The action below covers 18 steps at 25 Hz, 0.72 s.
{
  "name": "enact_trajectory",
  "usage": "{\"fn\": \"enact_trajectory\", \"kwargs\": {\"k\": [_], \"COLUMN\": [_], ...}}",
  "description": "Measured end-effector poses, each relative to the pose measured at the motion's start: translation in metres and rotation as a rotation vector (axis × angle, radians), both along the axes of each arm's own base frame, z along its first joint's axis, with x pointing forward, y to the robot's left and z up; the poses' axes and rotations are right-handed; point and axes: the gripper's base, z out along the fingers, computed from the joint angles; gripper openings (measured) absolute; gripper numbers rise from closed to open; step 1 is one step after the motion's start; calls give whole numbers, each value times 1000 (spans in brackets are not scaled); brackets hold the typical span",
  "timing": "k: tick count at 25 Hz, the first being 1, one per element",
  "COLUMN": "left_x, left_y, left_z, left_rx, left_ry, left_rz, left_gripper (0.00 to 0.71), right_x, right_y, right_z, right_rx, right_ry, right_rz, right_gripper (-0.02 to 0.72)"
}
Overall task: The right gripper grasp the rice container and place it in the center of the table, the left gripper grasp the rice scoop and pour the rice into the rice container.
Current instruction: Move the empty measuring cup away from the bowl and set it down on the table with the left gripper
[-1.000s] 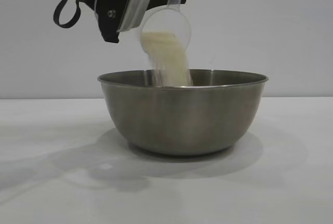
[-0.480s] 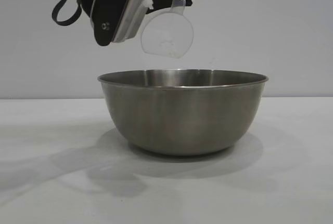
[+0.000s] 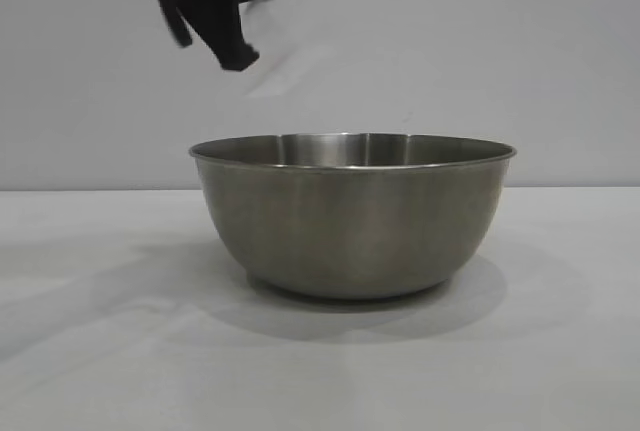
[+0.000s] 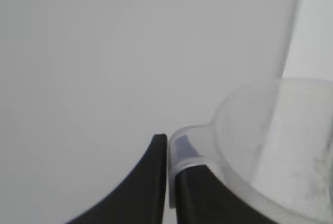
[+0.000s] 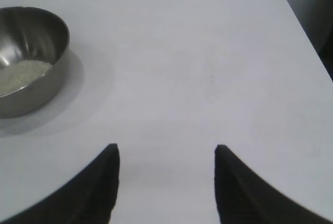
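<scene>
While the rice container (image 3: 352,213) sits on the table (image 3: 100,351) in the middle of the exterior view, the left gripper (image 3: 225,11) is up above it and off toward its left side, not touching it. It's a blurry dark shape here, and the rice scoop (image 3: 275,46) is just a faint see-through smear at its tip, so I can't read the fingers from this angle.

Left wrist view clears that up: the two black fingers (image 4: 151,182) of the left gripper (image 4: 167,154) are pressed together on the little handle tab of the rice scoop (image 4: 270,146), clamped tight. The cup looks empty apart from a dusty film inside (can't make out any grains in it).

Right wrist view: the right gripper (image 5: 166,154) hangs over bare table (image 5: 208,68) with its fingers (image 5: 106,182) standing apart and nothing between them, not touching anything. The rice container (image 5: 28,60) is well away from it, and the rice (image 5: 21,74) lies in a pale heap at its bottom.
</scene>
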Motion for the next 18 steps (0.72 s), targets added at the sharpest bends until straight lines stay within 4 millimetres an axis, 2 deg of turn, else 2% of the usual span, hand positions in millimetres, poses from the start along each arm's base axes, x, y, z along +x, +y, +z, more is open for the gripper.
{"fn": "enact_trajectory", "kwargs": {"k": [4, 9, 14, 18], "left_x": [-4, -4, -1, -1], "left_y": [32, 71, 82, 81], "left_z": [-8, -21, -33, -57], "left_rx": [-164, -209, -202, -170], "left_ry": [93, 195, 237, 307], "left_rz": [-7, -17, -26, -34], "left_gripper": [0, 0, 0, 0], "right_x": [0, 0, 0, 0], "right_y": [0, 0, 0, 0], "right_z": [0, 0, 0, 0], "right_rx": [0, 0, 0, 0], "right_ry": [0, 0, 0, 0], "right_rz": [0, 0, 0, 0], "right_gripper": [346, 346, 346, 346]}}
